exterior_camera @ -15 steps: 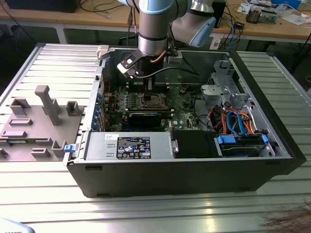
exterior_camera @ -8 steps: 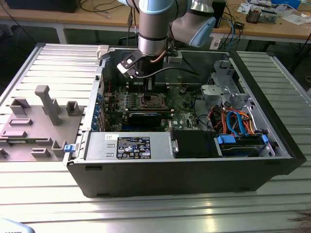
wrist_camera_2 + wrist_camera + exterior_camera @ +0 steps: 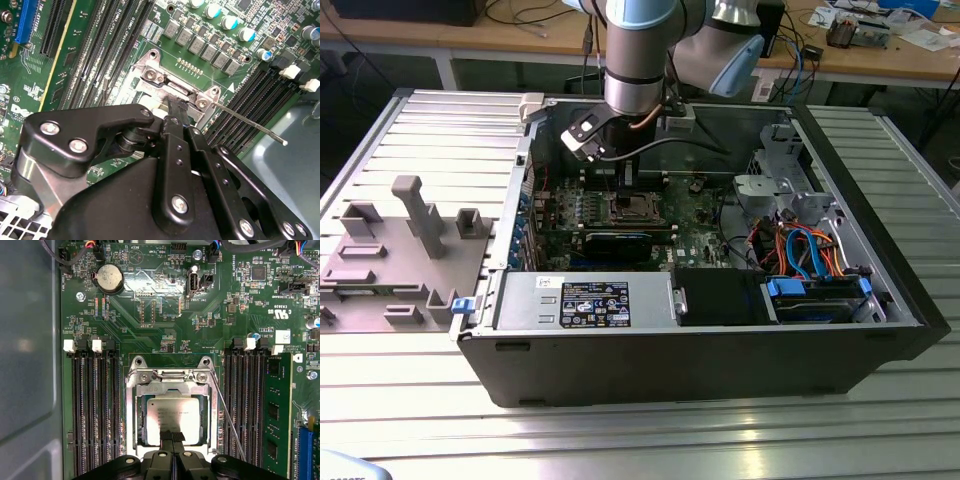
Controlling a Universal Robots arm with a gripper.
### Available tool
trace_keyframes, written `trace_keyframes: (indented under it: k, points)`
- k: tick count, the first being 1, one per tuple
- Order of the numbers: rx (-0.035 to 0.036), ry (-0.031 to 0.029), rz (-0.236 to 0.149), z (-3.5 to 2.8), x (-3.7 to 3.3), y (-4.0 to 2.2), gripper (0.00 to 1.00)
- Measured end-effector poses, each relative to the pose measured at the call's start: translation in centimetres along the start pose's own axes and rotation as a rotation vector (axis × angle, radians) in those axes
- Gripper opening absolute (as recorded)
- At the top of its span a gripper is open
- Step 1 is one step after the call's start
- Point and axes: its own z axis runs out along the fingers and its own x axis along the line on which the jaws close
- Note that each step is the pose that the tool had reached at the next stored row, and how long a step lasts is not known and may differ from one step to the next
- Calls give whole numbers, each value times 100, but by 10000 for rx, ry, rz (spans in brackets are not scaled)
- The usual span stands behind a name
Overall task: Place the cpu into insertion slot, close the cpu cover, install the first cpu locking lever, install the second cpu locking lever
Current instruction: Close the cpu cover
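You have the arm (image 3: 638,60) reaching down into the open case (image 3: 700,370), which lies on the slatted worktop (image 3: 640,440). Your jaws are closed: the two black fingertips (image 3: 167,436) sit pressed together, and nothing shows between them. In the first wrist view they rest at one edge of the cpu (image 3: 172,412). In the second wrist view they touch the silvery metal at the slot's rim.

The cpu lies flat in the slot (image 3: 131,410), grey top up and square to the rim. The cover (image 3: 172,389) looks to be down around it, with the chip showing through its window, but you cannot tell whether it is fully seated.

Both levers are unlatched. One thin rod slants away from a corner of the slot and runs between it and the memory banks (image 3: 245,405). In the second wrist view its free end stands clear of the board (image 3: 698,212).

In the exterior view the slot sits on the board toward the far side of the case, in the exterior view's left half, directly under the jaws. The power supply (image 3: 585,300) runs along the near wall. A blue drive caddy (image 3: 815,290) sits near, at the exterior view's right. A grey fixture tray (image 3: 400,250) lies on the worktop just beside the case, at the exterior view's left.
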Motion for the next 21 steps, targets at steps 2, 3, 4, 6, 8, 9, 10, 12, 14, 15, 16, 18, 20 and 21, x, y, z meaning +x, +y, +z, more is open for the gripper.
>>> trace_keyframes:
  k: [2,3,4,6,8,9,10,12,14,15,16,18,20,21]
  points:
    - [-1,1,0,-2,0,0,11]
    - [-8,11,1,-12,1,1,11]
    - [-14,21,1,-26,2,2,11]
    - [-3,3,-2,-94,-4,4,11]
    - [10,2,-1,-107,-5,31,11]
    - [34,6,-3,-108,-6,59,11]
    - [64,9,-4,-108,-6,86,11]
    - [107,10,-7,-111,-7,129,11]
    - [109,12,-7,-115,-6,139,11]
    - [108,14,-7,-119,-6,139,11]
    - [109,14,-6,-124,-7,138,11]
    - [107,19,-9,-132,-7,144,11]
    - [110,18,-8,-133,-8,152,11]
    - [114,18,-8,-134,-8,159,11]
